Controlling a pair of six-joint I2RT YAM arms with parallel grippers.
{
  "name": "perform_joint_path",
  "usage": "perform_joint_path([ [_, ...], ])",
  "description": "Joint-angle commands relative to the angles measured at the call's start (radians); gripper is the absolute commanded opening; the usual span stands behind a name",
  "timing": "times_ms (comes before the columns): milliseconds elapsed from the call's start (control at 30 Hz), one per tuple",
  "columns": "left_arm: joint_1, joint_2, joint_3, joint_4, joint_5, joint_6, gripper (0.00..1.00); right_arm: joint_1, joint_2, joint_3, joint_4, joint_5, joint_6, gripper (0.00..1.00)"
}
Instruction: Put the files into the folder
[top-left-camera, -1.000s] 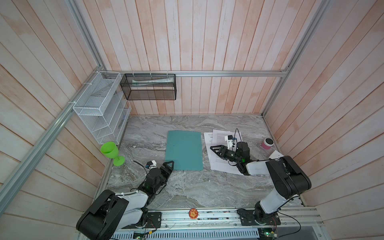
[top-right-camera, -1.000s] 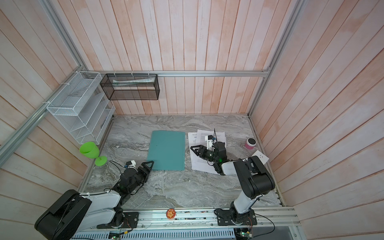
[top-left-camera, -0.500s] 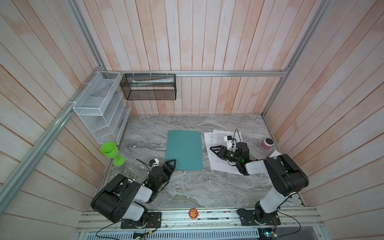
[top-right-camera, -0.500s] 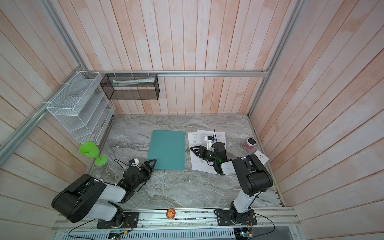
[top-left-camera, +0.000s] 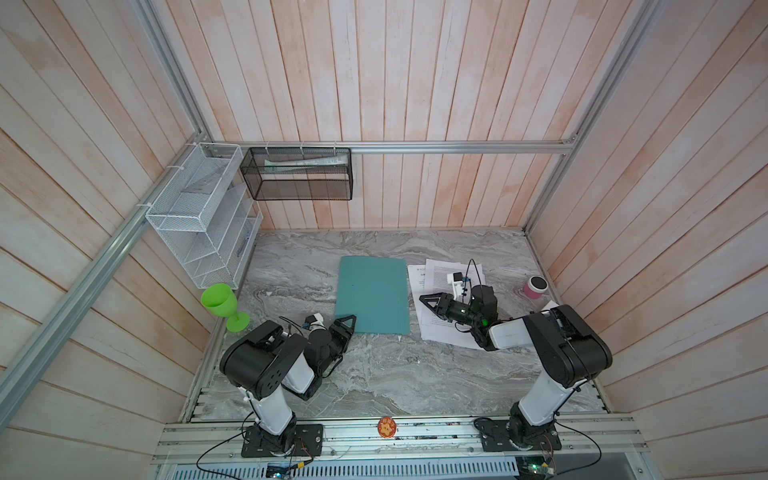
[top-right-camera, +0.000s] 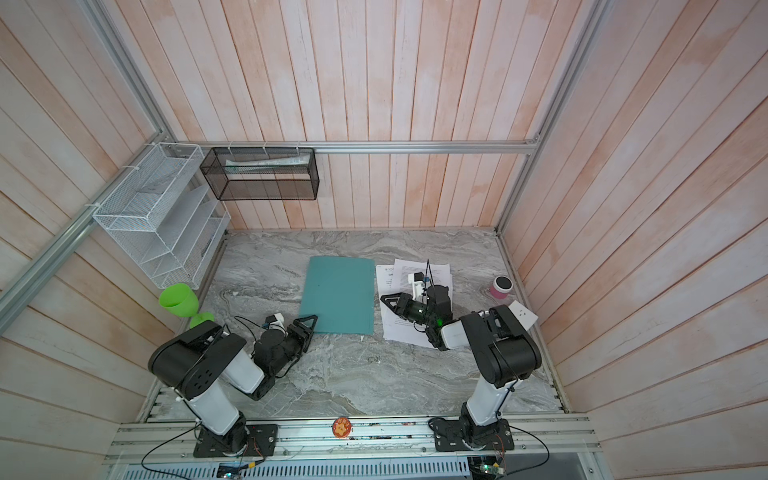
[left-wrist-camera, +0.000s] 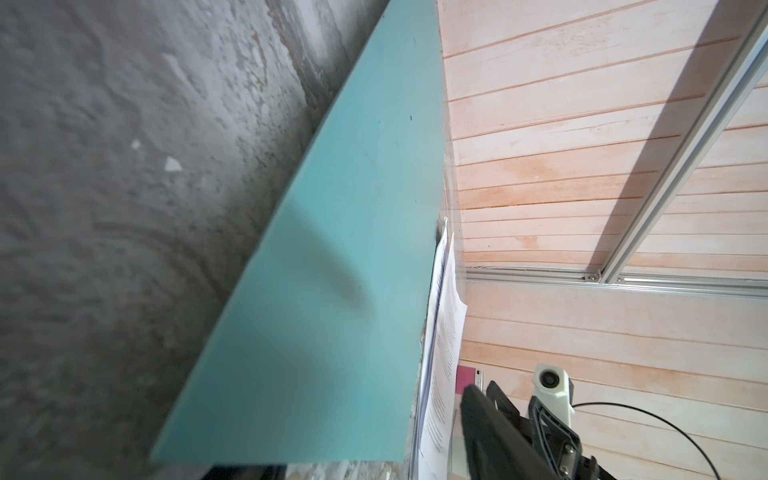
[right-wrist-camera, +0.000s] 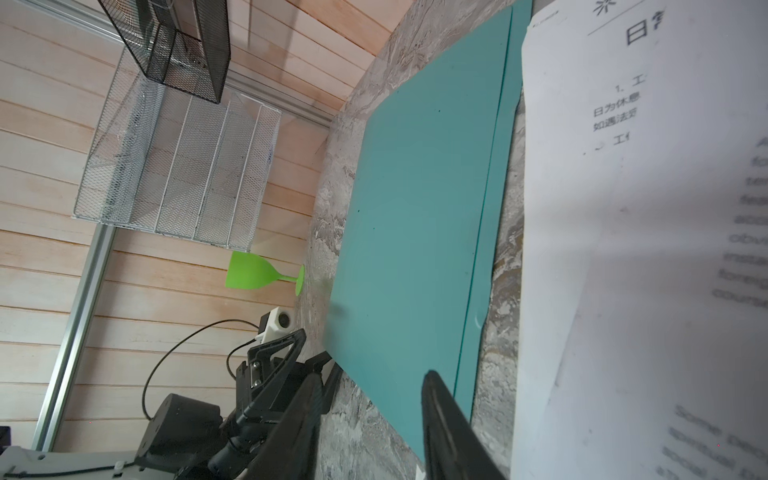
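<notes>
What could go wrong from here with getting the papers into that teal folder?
The folder lies shut and flat, so the left claw at its near corner may pinch both covers or just shove it. The files are loosely fanned; the right claw over them might take only one sheet or crumple them. The left elbow could tip the green goblet nearby.

both arms stretch low and forward, left claw (top-left-camera: 348, 323) and right claw (top-left-camera: 426, 302) parted.
</notes>
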Motion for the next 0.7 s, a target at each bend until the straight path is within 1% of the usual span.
perform_joint_path([
  [0, -0.006, 0.077, 0.009, 0.140, 0.000, -0.050, 0.59, -0.002, 0.016, 0.000, 0.024, -0.014, -0.002, 0.37],
  [100, -0.006, 0.109, 0.030, 0.160, 0.001, -0.060, 0.47, 0.000, 0.011, -0.002, 0.021, -0.014, -0.006, 0.36],
  [200, -0.004, 0.087, 0.066, 0.078, 0.023, -0.053, 0.36, 0.003, 0.006, 0.002, 0.009, -0.009, -0.014, 0.34],
  [267, -0.005, 0.056, 0.075, 0.023, 0.024, -0.038, 0.33, 0.008, 0.006, 0.007, 0.001, -0.007, -0.020, 0.33],
  [300, -0.004, 0.037, 0.074, 0.003, 0.018, -0.033, 0.28, 0.010, 0.006, 0.010, -0.004, -0.009, -0.023, 0.32],
  [333, -0.002, 0.020, 0.075, -0.015, 0.018, -0.023, 0.26, 0.012, 0.006, 0.014, -0.009, -0.009, -0.026, 0.32],
  [367, 0.000, 0.003, 0.078, -0.041, 0.019, -0.015, 0.24, 0.015, 0.008, 0.017, -0.015, -0.009, -0.031, 0.28],
  [433, 0.002, -0.023, 0.086, -0.083, 0.017, -0.004, 0.16, 0.016, 0.015, 0.025, -0.023, -0.011, -0.034, 0.28],
  [467, 0.003, -0.031, 0.093, -0.103, 0.019, 0.002, 0.09, 0.018, 0.020, 0.028, -0.025, -0.013, -0.035, 0.27],
  [533, 0.006, -0.036, 0.102, -0.123, 0.020, 0.012, 0.02, 0.021, 0.027, 0.034, -0.028, -0.016, -0.035, 0.27],
  [567, 0.009, -0.032, 0.109, -0.124, 0.024, 0.018, 0.00, 0.021, 0.031, 0.036, -0.030, -0.017, -0.035, 0.27],
  [600, 0.011, -0.028, 0.115, -0.126, 0.030, 0.017, 0.00, 0.021, 0.034, 0.040, -0.031, -0.021, -0.034, 0.25],
  [667, 0.015, -0.021, 0.116, -0.110, 0.038, 0.017, 0.00, 0.025, 0.034, 0.043, -0.040, -0.023, -0.038, 0.25],
])
